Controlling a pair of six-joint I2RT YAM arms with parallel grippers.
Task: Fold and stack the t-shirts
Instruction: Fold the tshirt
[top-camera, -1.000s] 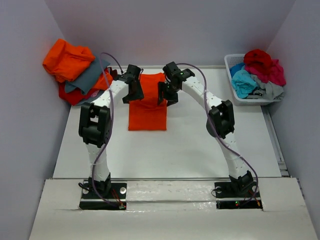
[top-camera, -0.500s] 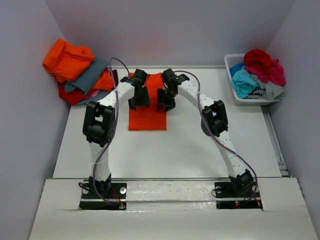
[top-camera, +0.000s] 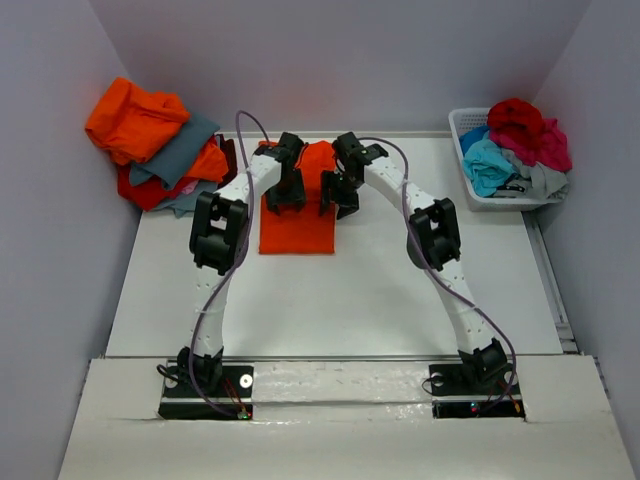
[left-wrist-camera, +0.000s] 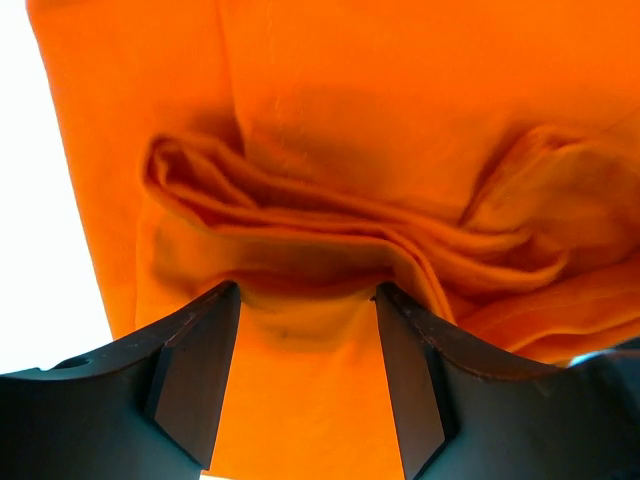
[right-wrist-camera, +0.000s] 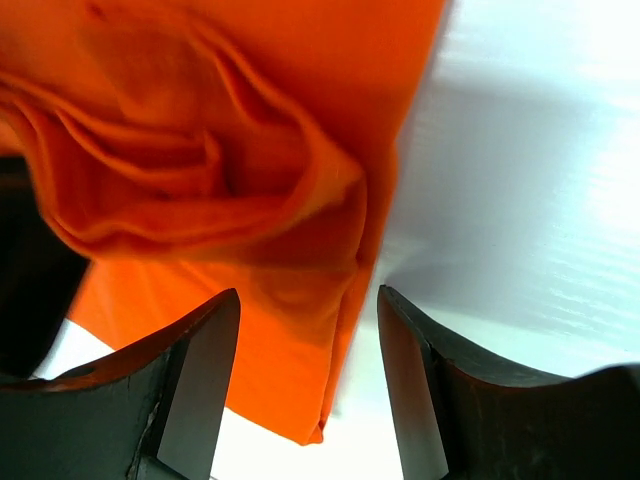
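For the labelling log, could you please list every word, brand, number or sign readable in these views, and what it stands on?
None can be read: the orange t-shirt, the heap of shirts and the white basket show no lettering in any view.

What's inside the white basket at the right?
A red shirt on top, a crimson shirt, a turquoise shirt and a grey shirt. The heap hides the basket floor and anything lower down.

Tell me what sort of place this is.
Likely a robot lab cell for folding laundry: a walled-in white table, left arm and right arm bolted at its near edge, a white basket heaped with t-shirts.
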